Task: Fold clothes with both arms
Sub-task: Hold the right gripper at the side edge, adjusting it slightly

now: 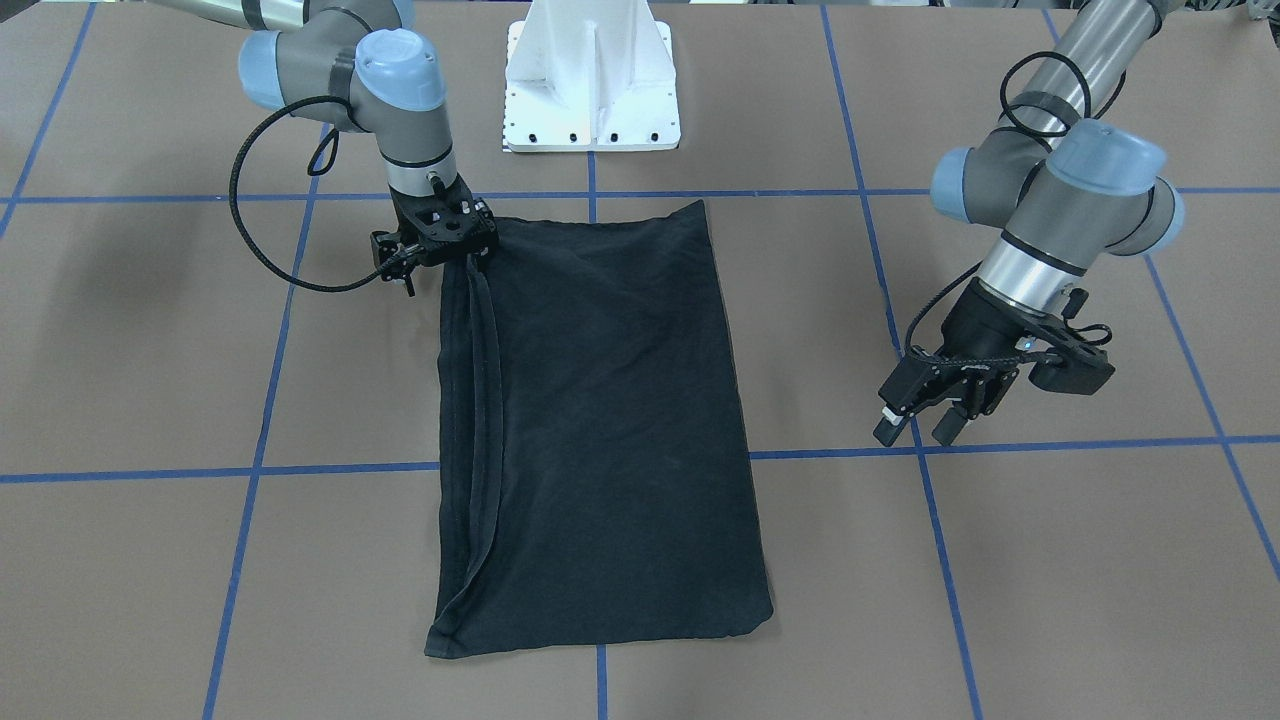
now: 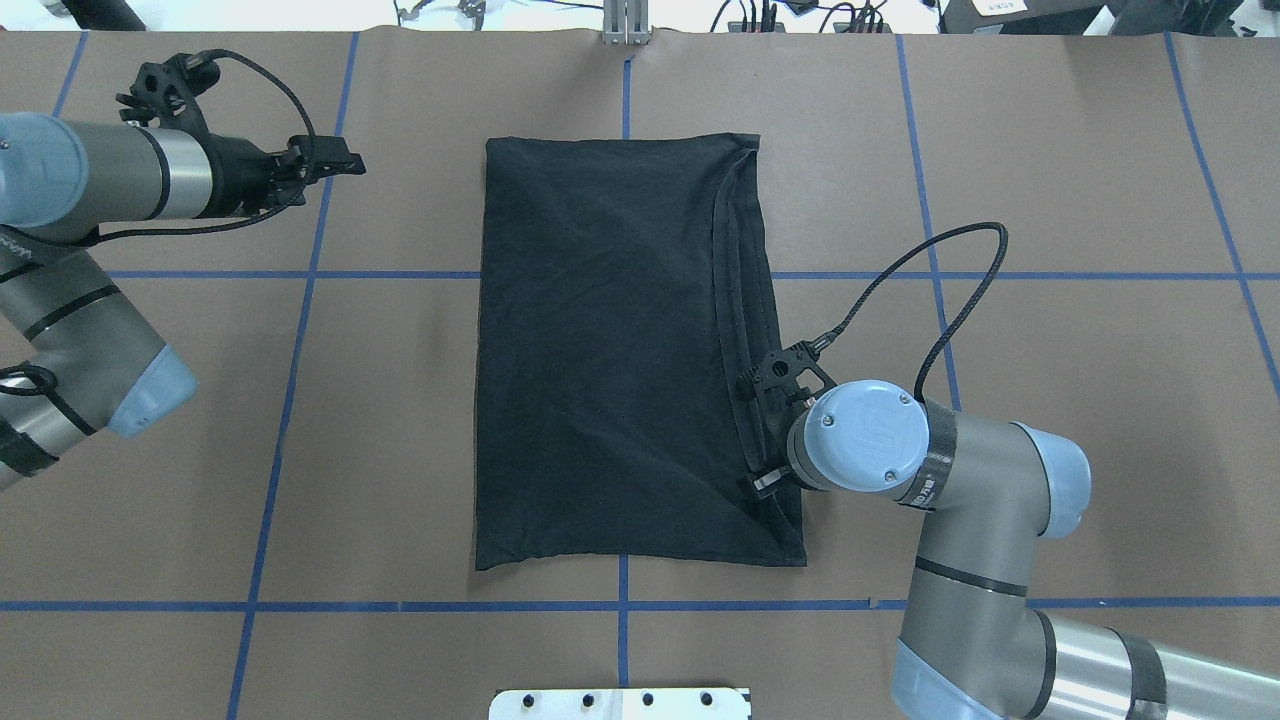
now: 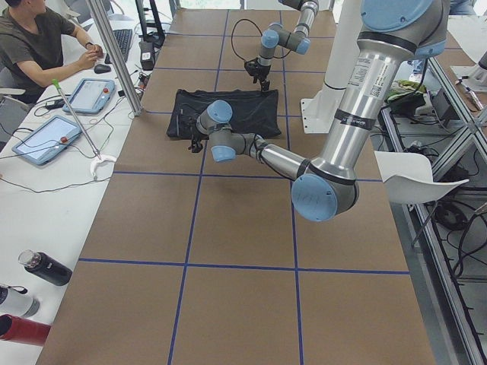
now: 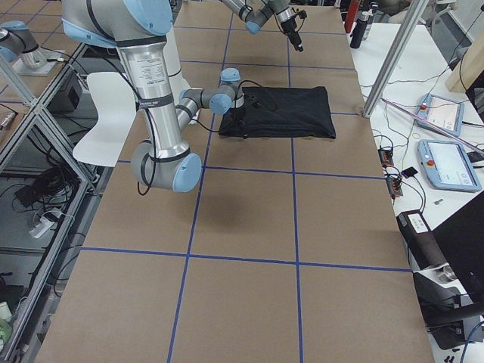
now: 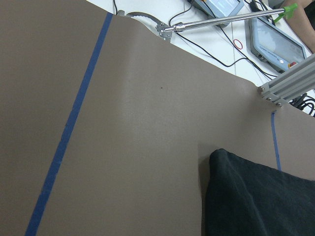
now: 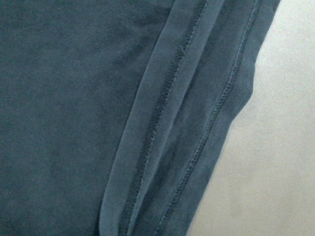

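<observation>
- Counting gave one T-shirt (image 1: 610, 420): folded to a long rectangle, plain black side up. It lay flat at the middle of the table (image 1: 150, 350), just ahead of the one white pedestal (image 1: 592, 90), with its long side running away from the robot.
- Two arms showed, the right arm (image 1: 400, 100) and the left arm (image 1: 1060, 200), with one claw each.
- Pointing straight down, the right gripper (image 1: 470, 262) sat on the shirt's right edge, near the corner closest to the robot, where the hem edges bunched. Its fingertips were lost against the black cloth, so I could not tell whether it was clamped.
- Two stitched hem bands (image 6: 165, 118) lay side by side in the right wrist view, with bare table beside them.
- Above bare table on the robot's left hung the left gripper (image 1: 918, 430), well apart from the shirt. Its two fingers (image 1: 888, 428) were spread wide with nothing between them.
- One shirt corner showed in the left wrist view, at the lower right.
- Blue tape lines (image 1: 260, 400) gridded the table.
- One operator (image 3: 38, 46) sat at the side bench with two tablets (image 3: 90, 95).
</observation>
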You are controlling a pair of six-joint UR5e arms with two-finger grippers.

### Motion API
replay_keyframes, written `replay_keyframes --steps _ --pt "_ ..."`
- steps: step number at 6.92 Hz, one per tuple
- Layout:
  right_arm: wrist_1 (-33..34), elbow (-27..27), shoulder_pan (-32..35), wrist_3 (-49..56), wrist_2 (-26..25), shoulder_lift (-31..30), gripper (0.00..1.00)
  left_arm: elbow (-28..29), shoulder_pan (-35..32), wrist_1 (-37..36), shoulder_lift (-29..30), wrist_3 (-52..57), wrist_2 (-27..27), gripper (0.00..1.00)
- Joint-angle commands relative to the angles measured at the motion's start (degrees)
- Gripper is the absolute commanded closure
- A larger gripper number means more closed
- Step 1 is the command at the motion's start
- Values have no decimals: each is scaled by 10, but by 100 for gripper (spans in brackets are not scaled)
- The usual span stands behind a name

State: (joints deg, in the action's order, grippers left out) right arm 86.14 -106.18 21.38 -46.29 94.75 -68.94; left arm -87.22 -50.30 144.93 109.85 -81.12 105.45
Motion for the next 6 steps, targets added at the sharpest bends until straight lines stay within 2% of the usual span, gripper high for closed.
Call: replay_keyframes --steps 1,6 --pt "0 1 1 0 0 0 0 1 0 0 0 0 -1 0" --pt "0 1 -7 -1 0 7 0 1 -1 0 -3 1 -1 0"
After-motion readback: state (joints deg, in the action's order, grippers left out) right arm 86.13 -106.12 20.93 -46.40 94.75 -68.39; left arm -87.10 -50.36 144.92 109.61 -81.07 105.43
